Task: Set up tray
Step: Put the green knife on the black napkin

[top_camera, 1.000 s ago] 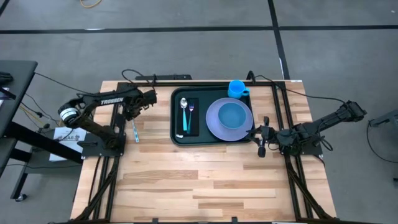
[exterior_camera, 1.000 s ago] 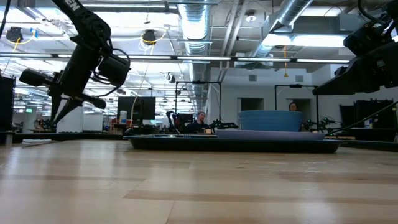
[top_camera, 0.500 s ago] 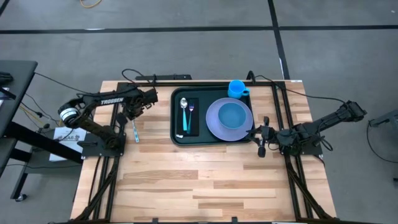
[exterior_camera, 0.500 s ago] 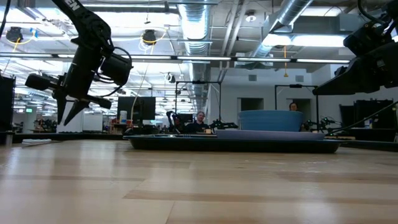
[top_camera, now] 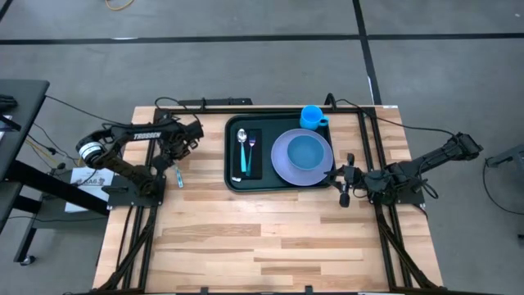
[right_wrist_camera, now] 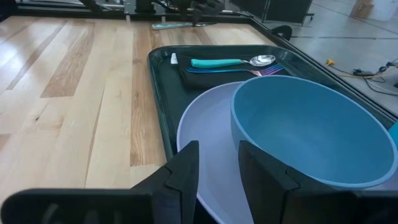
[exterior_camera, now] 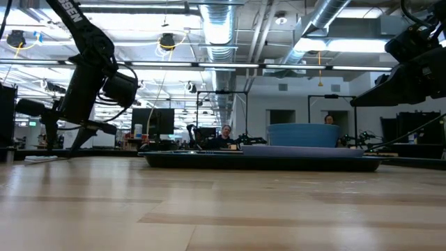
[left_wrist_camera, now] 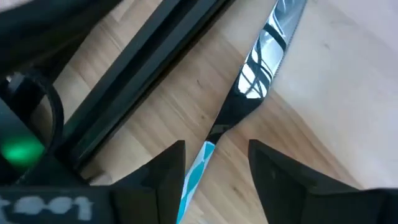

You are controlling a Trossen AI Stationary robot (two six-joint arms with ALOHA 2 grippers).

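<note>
Green tray (top_camera: 282, 184) | well right of left gripper (top_camera: 173, 158) | fingers spread astride knife (left_wrist_camera: 258, 78)

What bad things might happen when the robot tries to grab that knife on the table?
1. The shiny metal knife with a teal handle lies flat on the wooden table, so the left tool, open over the handle, may scrape the wood or slip off.
2. The knife lies beside a black frame rail; a finger might bump it.
3. The dark green plastic tray is already crowded, leaving little room.
</note>
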